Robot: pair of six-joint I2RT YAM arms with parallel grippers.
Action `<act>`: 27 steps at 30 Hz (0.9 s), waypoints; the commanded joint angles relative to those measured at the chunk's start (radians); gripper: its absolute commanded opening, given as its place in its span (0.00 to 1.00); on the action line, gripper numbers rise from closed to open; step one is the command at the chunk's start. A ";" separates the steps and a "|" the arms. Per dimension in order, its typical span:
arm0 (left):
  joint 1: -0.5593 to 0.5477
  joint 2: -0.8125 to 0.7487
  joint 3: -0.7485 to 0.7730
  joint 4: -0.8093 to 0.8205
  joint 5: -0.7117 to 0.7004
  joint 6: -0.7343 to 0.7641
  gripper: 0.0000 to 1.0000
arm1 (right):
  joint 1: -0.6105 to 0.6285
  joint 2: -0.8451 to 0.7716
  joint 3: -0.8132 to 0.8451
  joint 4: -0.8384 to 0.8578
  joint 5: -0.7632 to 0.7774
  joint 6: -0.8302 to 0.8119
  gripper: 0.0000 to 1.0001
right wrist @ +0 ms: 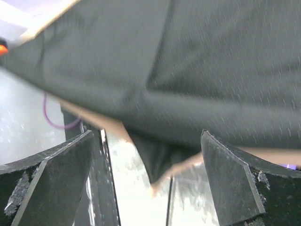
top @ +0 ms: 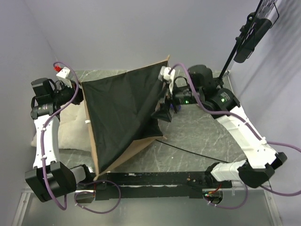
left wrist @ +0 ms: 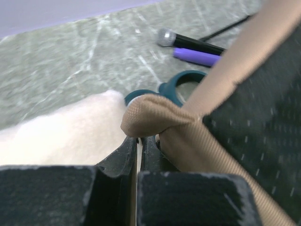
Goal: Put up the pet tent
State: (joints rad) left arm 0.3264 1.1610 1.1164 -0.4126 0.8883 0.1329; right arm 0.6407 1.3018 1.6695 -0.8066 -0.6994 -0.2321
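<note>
The pet tent [top: 122,108] is tipped up on the table with its black base facing the camera and tan fabric showing along its edges. My left gripper [top: 81,88] is at the tent's back left corner. In the left wrist view, the left gripper [left wrist: 139,139] is shut on a folded tan corner [left wrist: 155,117] of the tent. My right gripper [top: 162,113] is at the tent's right edge. In the right wrist view, the right gripper [right wrist: 146,136] stands wide open under the black fabric [right wrist: 188,70], and a loose tan-edged corner hangs between its fingers without being held.
A cream-white pillow [top: 70,132] lies under the left arm, also visible as the pillow [left wrist: 61,136] beside the left fingers. A teal ring [left wrist: 186,84], a purple pen [left wrist: 197,56] and a black stick with a silver head [left wrist: 188,42] lie on the marble top. A thin dark rod [top: 188,150] crosses the table.
</note>
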 commanded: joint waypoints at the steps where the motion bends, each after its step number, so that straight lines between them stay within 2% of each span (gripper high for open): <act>1: 0.026 -0.007 -0.004 0.077 -0.149 -0.050 0.01 | -0.021 -0.071 -0.118 -0.051 0.066 -0.099 1.00; 3: 0.043 -0.012 -0.004 0.069 -0.173 -0.079 0.01 | -0.032 -0.096 -0.180 -0.071 0.089 -0.127 0.98; 8: 0.053 -0.029 -0.004 0.034 -0.173 -0.117 0.01 | -0.049 -0.170 -0.410 -0.085 0.016 -0.260 0.93; 13: 0.053 -0.035 -0.027 0.035 -0.163 -0.127 0.01 | -0.038 -0.216 -0.580 0.134 -0.051 -0.211 0.91; 14: 0.051 -0.035 -0.027 0.031 -0.163 -0.162 0.01 | -0.030 -0.202 -0.585 0.171 -0.051 -0.184 0.91; 22: 0.053 -0.041 -0.029 0.024 -0.170 -0.167 0.01 | -0.026 -0.026 -0.553 0.415 0.000 0.082 0.88; 26: 0.053 -0.035 -0.020 0.031 -0.175 -0.183 0.01 | -0.013 0.069 -0.521 0.465 0.020 0.152 0.81; 27: 0.053 -0.032 -0.017 0.034 -0.175 -0.191 0.01 | -0.007 0.086 -0.510 0.468 0.020 0.157 0.76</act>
State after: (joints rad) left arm 0.3740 1.1450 1.0924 -0.4004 0.7345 -0.0242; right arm 0.6144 1.3331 1.0897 -0.4549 -0.6895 -0.1696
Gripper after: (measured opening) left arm 0.035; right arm 0.821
